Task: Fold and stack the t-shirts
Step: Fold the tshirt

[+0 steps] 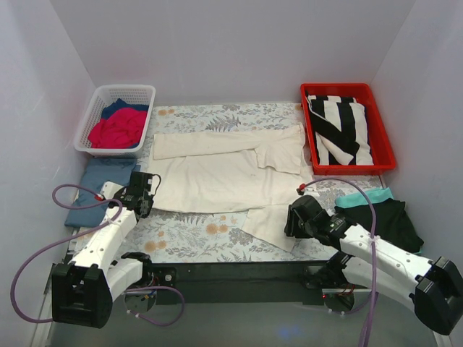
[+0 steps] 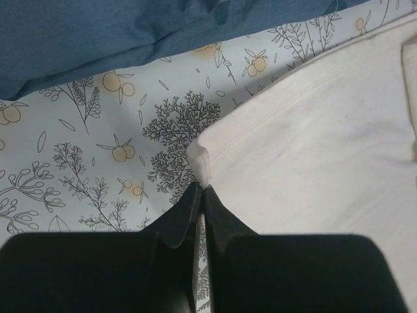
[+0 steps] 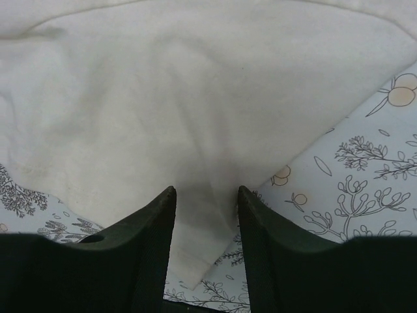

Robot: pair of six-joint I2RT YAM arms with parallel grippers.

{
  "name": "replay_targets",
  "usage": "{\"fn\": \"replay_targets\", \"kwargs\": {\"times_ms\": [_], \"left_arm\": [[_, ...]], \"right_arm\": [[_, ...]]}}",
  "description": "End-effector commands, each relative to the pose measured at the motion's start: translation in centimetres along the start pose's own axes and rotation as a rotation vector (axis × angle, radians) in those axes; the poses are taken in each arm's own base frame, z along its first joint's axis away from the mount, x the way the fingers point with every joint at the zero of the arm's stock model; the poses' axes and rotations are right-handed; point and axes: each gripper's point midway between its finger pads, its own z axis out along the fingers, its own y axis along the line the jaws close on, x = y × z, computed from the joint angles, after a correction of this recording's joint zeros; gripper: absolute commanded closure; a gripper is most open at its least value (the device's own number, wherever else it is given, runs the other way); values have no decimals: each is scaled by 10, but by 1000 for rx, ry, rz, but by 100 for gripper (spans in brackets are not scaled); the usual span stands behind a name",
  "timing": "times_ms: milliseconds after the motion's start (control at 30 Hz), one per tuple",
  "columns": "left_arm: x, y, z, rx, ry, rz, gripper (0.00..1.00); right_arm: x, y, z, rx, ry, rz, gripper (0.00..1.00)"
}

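A large cream t-shirt [image 1: 217,170] lies spread on the floral table covering. My left gripper [image 1: 143,196] is shut on its left bottom corner; in the left wrist view the pinched cream corner [image 2: 203,166] pokes out from between the closed fingertips. My right gripper [image 1: 295,220] is open over the shirt's near right corner; in the right wrist view the cream cloth [image 3: 195,117] lies between and beyond the two parted fingers [image 3: 153,225]. A blue folded shirt [image 1: 98,181] lies left of my left gripper. Black and teal shirts [image 1: 380,213] lie at right.
A white basket [image 1: 101,101] at back left holds red and navy shirts. A red bin [image 1: 383,155] at back right holds a black-and-white striped cloth. The table's dark front edge [image 1: 231,271] runs between the arm bases.
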Motion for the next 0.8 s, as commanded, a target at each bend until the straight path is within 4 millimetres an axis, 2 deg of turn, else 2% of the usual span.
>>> {"fn": "replay_targets", "kwargs": {"times_ms": [0,133,167,233,267,300,433,600,767], "left_arm": [[-11,-8,-9,25,-22,-11,100],[-9,-8,-7,27,-16,-4,100],[-8,-8,-6,24,-14,0,100],[-6,-7,-5,24,-9,2,100],[-6,-8,-5,29,-11,2,100],[-6,-8,-5,29,-11,1,100],[-8,-10,-6,38,-18,2,100],[-8,-11,-7,46,-14,2,100],[-6,-11,-6,52,-9,6,100]], "right_arm": [[36,-14,0,83,94,49,52],[49,-8,-5,114,83,4,53],[43,-1,-9,116,62,5,54],[44,-10,-15,230,38,-16,54],[33,-2,-21,252,15,-13,54],[35,-18,-23,362,20,-68,54],[17,-17,-27,499,-9,-131,52],[-4,1,-37,474,-95,-127,52],[-2,11,-44,415,-87,-114,52]]}}
